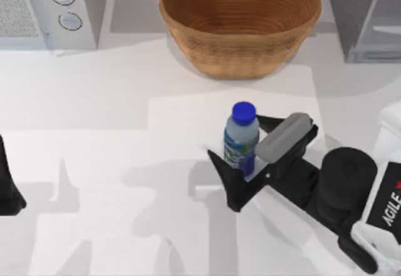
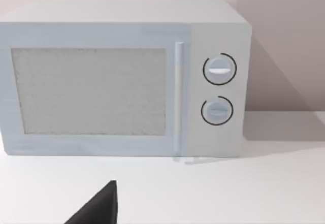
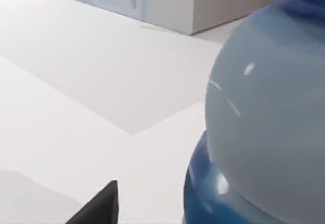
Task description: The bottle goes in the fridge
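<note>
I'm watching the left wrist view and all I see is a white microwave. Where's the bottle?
Observer: In the top view, the bottle stands upright on the table, right of centre.
Operator: Is anything holding it?
Observer: The right gripper straddles it, its fingers open on either side. The left gripper is parked at the left edge.
Operator: And the fridge?
Observer: The fridge sits at the top view's upper right corner, right of a wicker basket.

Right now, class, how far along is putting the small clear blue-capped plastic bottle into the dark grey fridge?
Done: the right gripper has reached the bottle, fingers open either side. In hand: closing on it; the bottle stands upright on the white table. Left: lifting and carrying it to the fridge at far right. Left arm is parked at the left edge.
</note>
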Controlling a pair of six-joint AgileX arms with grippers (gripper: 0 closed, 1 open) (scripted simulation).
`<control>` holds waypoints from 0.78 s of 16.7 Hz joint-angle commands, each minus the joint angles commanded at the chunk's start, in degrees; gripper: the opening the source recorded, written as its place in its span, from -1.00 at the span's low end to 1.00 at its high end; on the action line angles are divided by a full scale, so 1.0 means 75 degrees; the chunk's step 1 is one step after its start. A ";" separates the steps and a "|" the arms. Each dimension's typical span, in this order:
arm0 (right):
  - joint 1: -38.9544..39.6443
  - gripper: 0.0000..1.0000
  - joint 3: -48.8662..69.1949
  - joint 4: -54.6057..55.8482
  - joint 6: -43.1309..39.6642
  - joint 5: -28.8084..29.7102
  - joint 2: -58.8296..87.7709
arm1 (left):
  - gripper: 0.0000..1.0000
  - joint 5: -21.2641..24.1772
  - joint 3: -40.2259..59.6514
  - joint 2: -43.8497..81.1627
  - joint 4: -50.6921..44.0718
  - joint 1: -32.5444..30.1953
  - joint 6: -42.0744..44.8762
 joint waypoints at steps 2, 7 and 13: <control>0.0000 0.55 0.0000 0.0000 0.0000 0.0000 0.0000 | 1.00 0.0000 0.0000 0.0000 0.0000 0.0000 0.0000; 0.0000 -0.19 0.0000 0.0000 0.0000 0.0000 0.0000 | 1.00 0.0000 0.0000 0.0000 0.0000 0.0000 0.0000; 0.0000 -0.98 0.0000 0.0000 0.0000 0.0000 0.0000 | 1.00 0.0000 0.0000 0.0000 0.0000 0.0000 0.0000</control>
